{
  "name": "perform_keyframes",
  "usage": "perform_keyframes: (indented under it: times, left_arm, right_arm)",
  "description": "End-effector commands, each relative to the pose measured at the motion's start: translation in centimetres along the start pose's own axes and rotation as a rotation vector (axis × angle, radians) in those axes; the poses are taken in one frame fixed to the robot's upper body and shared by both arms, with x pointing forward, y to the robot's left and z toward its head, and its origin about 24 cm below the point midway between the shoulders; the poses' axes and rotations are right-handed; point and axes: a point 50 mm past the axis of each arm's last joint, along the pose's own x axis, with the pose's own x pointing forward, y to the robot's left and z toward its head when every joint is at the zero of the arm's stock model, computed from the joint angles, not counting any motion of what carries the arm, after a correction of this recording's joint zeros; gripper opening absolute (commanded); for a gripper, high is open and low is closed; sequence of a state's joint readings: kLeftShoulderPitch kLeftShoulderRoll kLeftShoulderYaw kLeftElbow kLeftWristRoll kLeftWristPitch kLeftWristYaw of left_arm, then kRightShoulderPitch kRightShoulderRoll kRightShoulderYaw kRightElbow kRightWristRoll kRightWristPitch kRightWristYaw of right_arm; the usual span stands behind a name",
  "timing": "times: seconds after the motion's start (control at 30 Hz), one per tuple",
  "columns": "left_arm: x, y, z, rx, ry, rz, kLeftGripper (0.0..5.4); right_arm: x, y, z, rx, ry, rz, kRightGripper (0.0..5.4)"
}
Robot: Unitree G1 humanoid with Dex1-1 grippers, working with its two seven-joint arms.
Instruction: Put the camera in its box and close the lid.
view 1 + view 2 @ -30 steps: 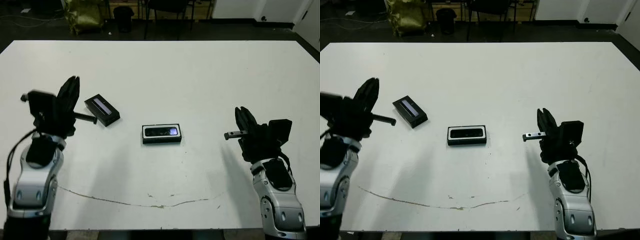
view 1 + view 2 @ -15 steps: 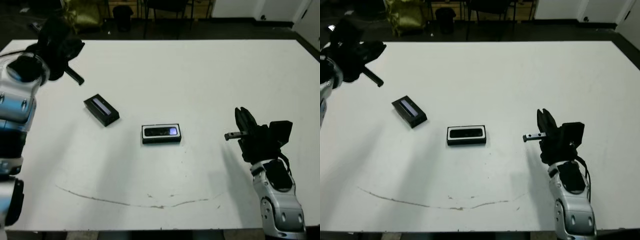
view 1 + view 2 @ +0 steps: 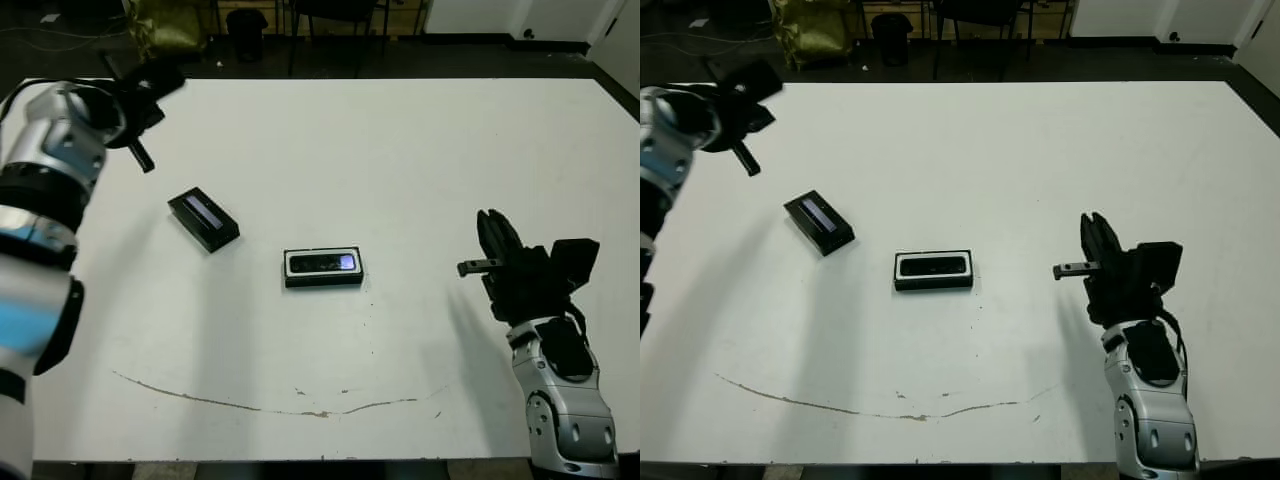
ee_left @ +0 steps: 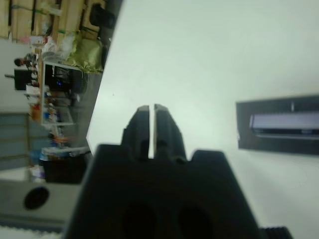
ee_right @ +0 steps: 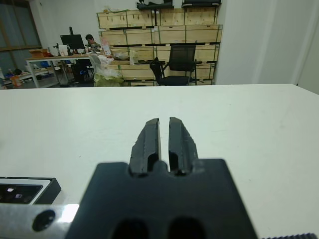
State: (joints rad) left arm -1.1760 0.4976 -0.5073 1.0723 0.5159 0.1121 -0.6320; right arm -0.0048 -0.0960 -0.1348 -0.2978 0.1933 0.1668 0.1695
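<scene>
Left eye view: the camera (image 3: 324, 264) already lies in the box (image 3: 323, 280) mid-table, so only the lid (image 3: 204, 219) (just to its left, uncovered) needs moving. Both the left gripper (image 3: 150, 82) and right gripper (image 3: 497, 240) are pinched closed, holding nothing, with bare table (image 3: 420, 150) all around.

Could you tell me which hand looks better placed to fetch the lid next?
Probably the left hand. The flat black lid with the pale strip lies on the robot's left side of the white-lined black box, while the right hand sits beyond the box on the other side.
</scene>
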Motion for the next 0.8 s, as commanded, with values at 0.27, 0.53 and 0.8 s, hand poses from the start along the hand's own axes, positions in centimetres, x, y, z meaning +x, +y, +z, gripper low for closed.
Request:
perform_keyframes:
  times: [0.27, 0.53, 0.8]
  left_arm:
    - [1.1, -2.4, 1.3, 0.390, -0.087, -0.022, 0.00]
    - [1.7, -4.0, 0.7, 0.507, -0.137, 0.049, 0.00]
    - [2.1, -4.5, -0.4, 0.577, -0.054, 0.037, 0.00]
  right_arm:
    - [-0.4, -0.4, -0.7, 0.008, 0.032, -0.021, 0.02]
    - [-0.7, -0.4, -0.8, 0.025, 0.058, -0.033, 0.02]
    - [-1.0, -0.3, -0.8, 0.019, 0.087, -0.035, 0.02]
